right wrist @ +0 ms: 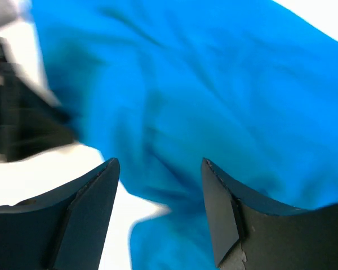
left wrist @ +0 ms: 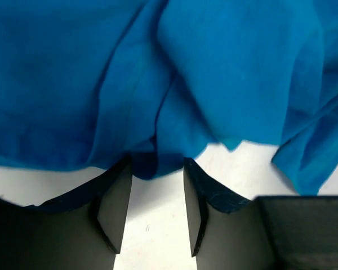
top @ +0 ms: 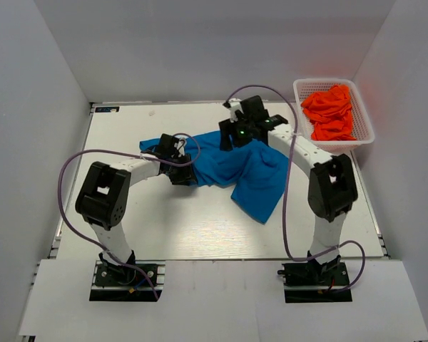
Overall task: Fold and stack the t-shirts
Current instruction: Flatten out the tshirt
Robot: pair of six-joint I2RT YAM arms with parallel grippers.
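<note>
Blue t-shirt: one, crumpled across far-middle of bench, one end trailing toward near right. Two arms on it. Left arm reaching in low from left, elbow bent, wrist at shirt's left end; left jaws part-way apart, bare bench showing between them, fold of blue fabric bunched at tips, cannot tell whether pinched or only touching. From left wrist: fabric in deep creases across whole upper frame, white bench under it. Right arm bent at elbow, forearm running back toward centre, wrist over shirt's far edge; right jaws spread wide, clamping nothing, blue cloth filling wrist view between and beyond them, that view blurred. Purple cables: two, one looped beside each arm. Orange-red t-shirts: heaped in single white mesh basket at far right corner of bench, well apart from blue one; count not readable, folds running together. Basket contents orange-red fabric only, as far as visible.
</note>
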